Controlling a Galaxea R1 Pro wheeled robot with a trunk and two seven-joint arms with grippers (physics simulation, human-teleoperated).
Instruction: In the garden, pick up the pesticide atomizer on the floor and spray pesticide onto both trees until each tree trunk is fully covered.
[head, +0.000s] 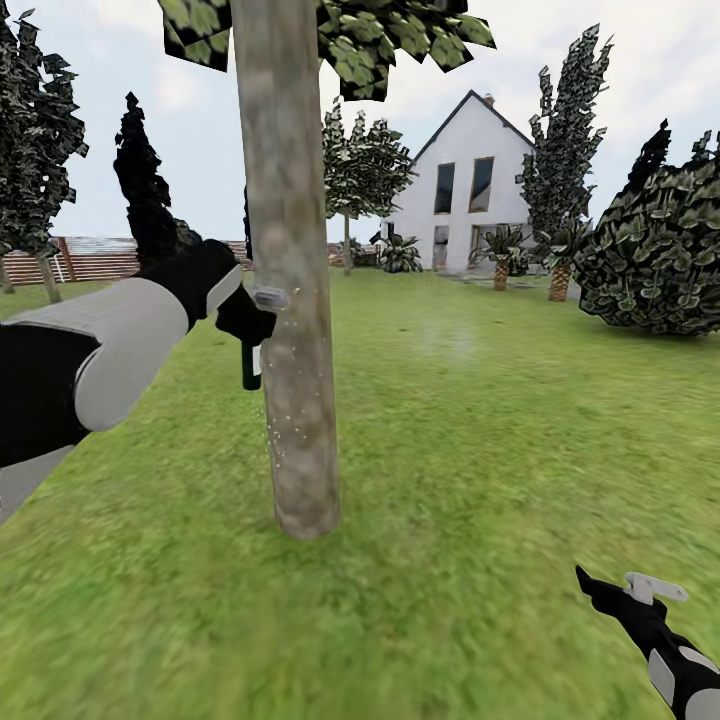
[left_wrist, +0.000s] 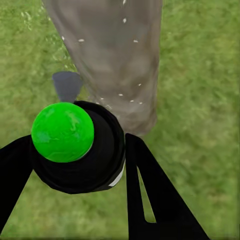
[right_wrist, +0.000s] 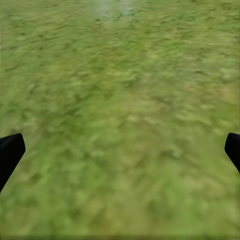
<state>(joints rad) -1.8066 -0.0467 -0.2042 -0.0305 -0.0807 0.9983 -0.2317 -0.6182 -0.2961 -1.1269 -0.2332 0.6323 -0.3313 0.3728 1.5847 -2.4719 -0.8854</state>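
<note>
Left gripper (left_wrist: 75, 165): pinching the pesticide atomizer (left_wrist: 75, 150) just beside the tree trunk (head: 290, 300).
Right gripper (right_wrist: 120, 150): fingers spread, over grass (right_wrist: 120, 90).
Far right: house (head: 465, 190), bush (head: 660, 250).

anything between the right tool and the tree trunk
Only bare grass lies between the right tool and the trunk, as the head view shows. The right wrist view shows grass too.

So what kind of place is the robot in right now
It looks like a home garden: a green lawn underfoot, a thick grey-brown tree trunk close ahead, a white gabled house behind it, and a wooden slat fence at the far edge.
</note>
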